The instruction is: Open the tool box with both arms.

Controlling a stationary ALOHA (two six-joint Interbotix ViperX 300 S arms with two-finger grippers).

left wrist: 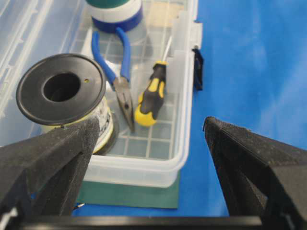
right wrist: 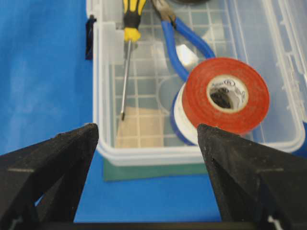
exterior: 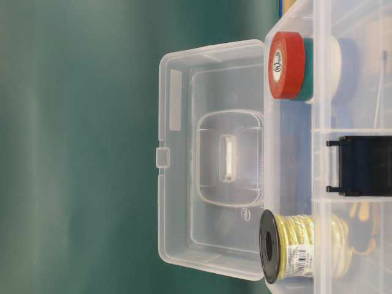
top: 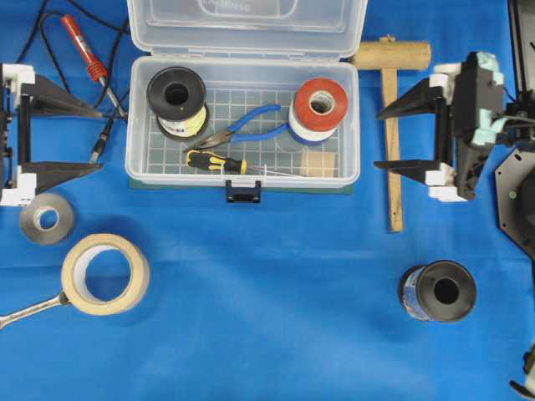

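Both grippers read wide apart and hold nothing: left gripper (top: 99, 137) sits off the left end of the tool box (top: 242, 171), right gripper (top: 378, 139) off its right end, neither touching it. I see the tool box at top centre of the blue table (top: 276, 292), lid (top: 247, 25) swung back and standing open, dark blue latch (top: 242, 193) hanging at the front edge. Inside: wire spool (top: 176, 98), blue-handled pliers (top: 242, 125), yellow-black screwdriver (top: 216, 162), red tape roll (top: 320, 104). Wooden mallet (top: 390, 125) lies between box and right gripper.
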